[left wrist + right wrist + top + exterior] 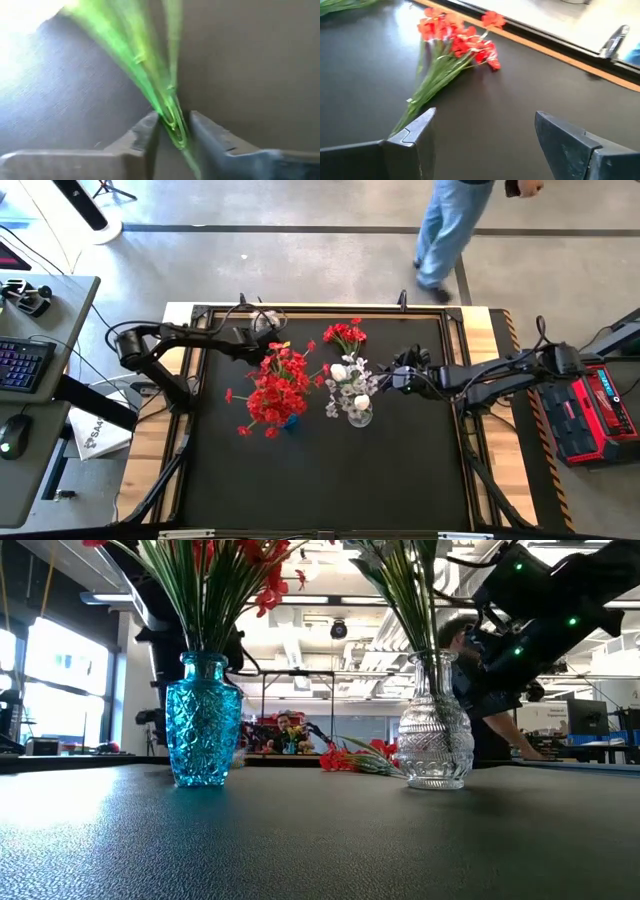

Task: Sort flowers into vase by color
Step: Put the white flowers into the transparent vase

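High view first: the black table [330, 480] carries two vases side by side near its middle. The blue vase [289, 420] is packed with red flowers [277, 385], and the clear vase [359, 416] just to its right holds white flowers [350, 385]. One loose bunch of red sprigs [345, 335] lies flat on the mat beyond the vases, near the far edge. The left gripper [262, 347] reaches in at the top of the red bouquet; the right gripper [392, 378] sits just beside the white blossoms. A person's legs [445, 230] cross the floor behind the table.

Low view now: blue vase [203, 720] on the left, clear vase [435, 735] on the right, both upright, green stems fanning out of each. The loose red bunch [352, 756] lies on the mat behind and between them.

Left wrist view: the fingers [142, 137] are pinched on a green stem [170, 117], which runs up between them.

Right wrist view: the fingers [412, 137] stand spread wide with nothing between them, and the loose red bunch [455, 42] lies ahead on the mat, stems pointing toward the gripper.
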Robot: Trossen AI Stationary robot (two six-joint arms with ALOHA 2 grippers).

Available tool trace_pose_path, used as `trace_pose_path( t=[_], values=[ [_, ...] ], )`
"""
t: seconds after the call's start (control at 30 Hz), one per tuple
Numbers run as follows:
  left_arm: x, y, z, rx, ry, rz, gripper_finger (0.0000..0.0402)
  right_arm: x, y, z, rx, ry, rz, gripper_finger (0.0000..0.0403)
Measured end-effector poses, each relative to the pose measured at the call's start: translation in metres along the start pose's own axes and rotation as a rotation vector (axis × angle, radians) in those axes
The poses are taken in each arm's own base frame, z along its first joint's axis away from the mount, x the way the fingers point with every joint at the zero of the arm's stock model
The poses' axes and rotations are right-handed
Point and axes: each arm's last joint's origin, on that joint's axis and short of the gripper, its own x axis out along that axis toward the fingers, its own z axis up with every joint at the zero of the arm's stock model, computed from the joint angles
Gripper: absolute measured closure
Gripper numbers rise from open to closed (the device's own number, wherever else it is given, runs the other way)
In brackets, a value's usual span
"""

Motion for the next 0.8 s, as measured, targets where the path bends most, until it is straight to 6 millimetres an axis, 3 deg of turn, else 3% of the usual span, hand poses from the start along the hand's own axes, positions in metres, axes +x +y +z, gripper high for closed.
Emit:
trace_pose_path(
  t=[0.13,0.3,0.43,0.67,0.8],
  values=[
    [-0.007,0.007,-0.006,0.048,0.018,0.075,0.0386,-0.011,0.004,0.000,-0.005,-0.008,0.068,0.0139],
    [-0.038,0.018,-0.012,0.065,-0.095,0.242,0.0390,-0.033,0.008,0.006,0.043,-0.056,0.180,0.0139],
    [-0.079,0.028,-0.019,0.055,-0.296,0.329,0.0398,-0.054,0.015,0.011,0.123,-0.140,0.275,0.0139],
    [-0.168,0.052,-0.041,0.095,-0.738,0.287,0.0400,-0.094,0.041,0.018,0.113,-0.391,0.419,0.0139],
    [-0.218,0.069,-0.059,0.149,-0.997,0.158,0.0400,-0.117,0.048,0.024,0.090,-0.502,0.510,0.0139]
  ],
)
